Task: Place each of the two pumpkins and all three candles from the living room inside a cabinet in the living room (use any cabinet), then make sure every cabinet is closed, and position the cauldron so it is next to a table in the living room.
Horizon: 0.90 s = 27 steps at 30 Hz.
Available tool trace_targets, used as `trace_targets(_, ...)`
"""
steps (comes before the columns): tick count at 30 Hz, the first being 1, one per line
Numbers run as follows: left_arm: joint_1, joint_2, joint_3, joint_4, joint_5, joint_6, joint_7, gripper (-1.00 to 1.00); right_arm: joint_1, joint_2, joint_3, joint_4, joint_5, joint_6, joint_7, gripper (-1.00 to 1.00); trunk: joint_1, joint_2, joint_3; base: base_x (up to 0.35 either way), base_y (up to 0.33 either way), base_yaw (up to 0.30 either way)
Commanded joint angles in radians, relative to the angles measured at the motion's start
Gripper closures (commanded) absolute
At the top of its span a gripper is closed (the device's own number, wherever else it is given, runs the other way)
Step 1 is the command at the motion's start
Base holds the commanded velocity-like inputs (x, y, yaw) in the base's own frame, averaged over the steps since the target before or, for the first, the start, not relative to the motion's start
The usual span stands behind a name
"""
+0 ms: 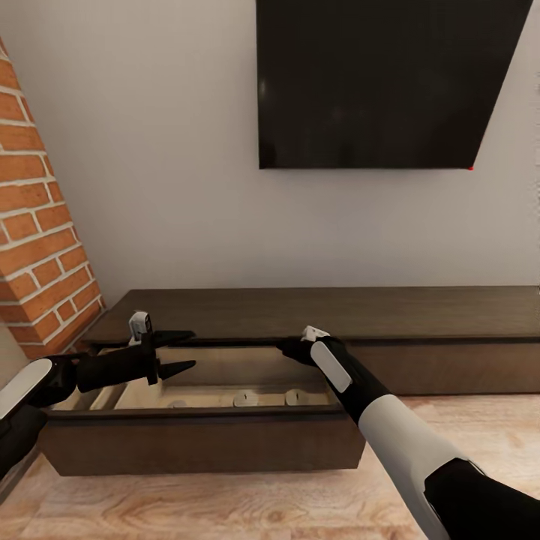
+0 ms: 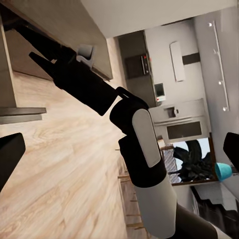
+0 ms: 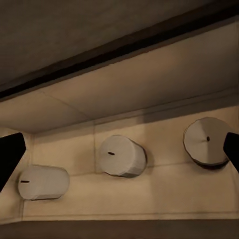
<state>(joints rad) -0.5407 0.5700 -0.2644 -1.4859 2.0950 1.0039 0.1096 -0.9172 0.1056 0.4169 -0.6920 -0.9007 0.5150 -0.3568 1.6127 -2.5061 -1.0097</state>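
Low against the wall, the cabinet [image 1: 330,311] has its left drawer [image 1: 202,442] pulled out over the floor, so things can be dropped in from above. All three candles [image 3: 122,155] lie in a row along the drawer's pale bottom, near its front wall. Above the drawer's left end, the left gripper [image 1: 182,351] hovers with jaws released and empty; the right gripper [image 1: 294,349] reaches in at the back right corner, jaws spread, holding nothing.
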Motion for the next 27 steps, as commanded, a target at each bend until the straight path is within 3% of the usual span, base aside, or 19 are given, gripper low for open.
trace_targets(1, -0.001, 0.001, -0.001, -0.001, 0.01, 0.001, 0.01, -1.0, -0.001, -0.001, 0.003, -0.001, -0.01, 0.0, -0.01, -1.0, -0.001, 0.0, 0.003, -0.134, 0.0, 0.0)
trace_targets(27, -0.001, 0.002, 0.0, -0.002, 0.01, 0.001, 0.01, -1.0, -0.001, -0.003, 0.002, -0.002, -0.011, 0.0, -0.01, -1.0, -0.012, 0.006, 0.103, -0.327, 0.0, 0.0)
